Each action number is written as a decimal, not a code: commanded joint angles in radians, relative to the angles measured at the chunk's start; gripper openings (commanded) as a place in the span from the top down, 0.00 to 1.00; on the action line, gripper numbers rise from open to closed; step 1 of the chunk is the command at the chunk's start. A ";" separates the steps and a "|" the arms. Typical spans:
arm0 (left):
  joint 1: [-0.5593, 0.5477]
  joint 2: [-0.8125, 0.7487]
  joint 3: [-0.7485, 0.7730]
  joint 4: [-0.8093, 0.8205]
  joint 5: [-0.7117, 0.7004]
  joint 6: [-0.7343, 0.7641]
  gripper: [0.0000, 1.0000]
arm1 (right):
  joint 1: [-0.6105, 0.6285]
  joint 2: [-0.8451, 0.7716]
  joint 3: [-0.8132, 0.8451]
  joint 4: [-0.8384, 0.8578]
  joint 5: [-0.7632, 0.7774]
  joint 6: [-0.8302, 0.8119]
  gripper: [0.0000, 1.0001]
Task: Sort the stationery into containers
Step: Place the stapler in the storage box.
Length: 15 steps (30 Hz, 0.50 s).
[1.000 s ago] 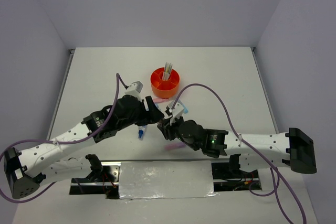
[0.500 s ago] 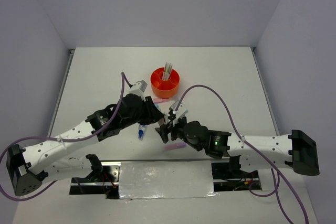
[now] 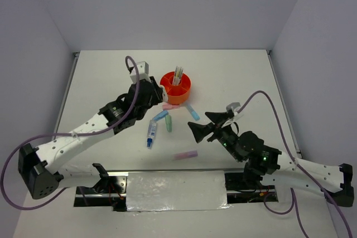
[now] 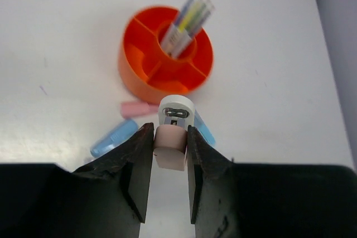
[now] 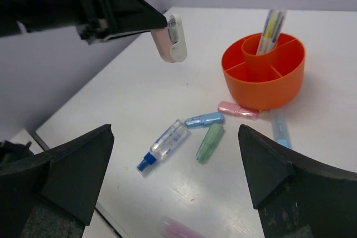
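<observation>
One small pink-and-white stapler is what I am carrying. My left pincer [image 4: 169,137] pinches its pink body, and the white end sticks out past the jaws, low in the centre of the left wrist view and lifted off the table [image 3: 245,76]. The orange organizer [image 4: 134,71] lies just ahead, in the upper centre of that view. Its central cup holds a bunch of upright pens [image 4: 187,20], and the outer compartments I can see look bare.

The step, as I judge it, is the drop. I should bring the white end over the near wall and into one outer compartment, keeping clear of the pens so they are not knocked. I should tilt the stapler so the white end points down into the compartment, and part the jaws only once it is below the rim — let go too early and it may bounce off the wall.

A pink highlighter [image 3: 167,106] lies against the organizer's near wall. Below it in the overhead view are two blue highlighters [image 3: 160,116], a green highlighter [image 3: 168,125] and the white-blue tube [image 3: 150,135].

My right pincer [image 3: 204,125] is spread wide and empty at the right centre of the overhead view — well apart from the organizer, so the way in looks open.
</observation>
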State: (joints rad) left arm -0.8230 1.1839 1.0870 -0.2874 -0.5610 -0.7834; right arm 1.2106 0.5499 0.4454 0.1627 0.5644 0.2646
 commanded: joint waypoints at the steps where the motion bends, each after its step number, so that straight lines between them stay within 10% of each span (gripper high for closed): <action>1: 0.054 0.100 0.050 0.235 -0.168 0.151 1.00 | -0.006 -0.086 -0.007 -0.095 0.098 0.041 0.00; 15: 0.136 0.456 0.206 0.476 -0.277 0.196 1.00 | -0.005 -0.160 0.029 -0.198 0.121 0.019 0.00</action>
State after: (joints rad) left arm -0.6903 1.6199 1.2369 0.1020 -0.7856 -0.5583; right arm 1.2098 0.3828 0.4446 -0.0364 0.6552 0.2989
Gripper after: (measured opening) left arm 0.390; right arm 0.996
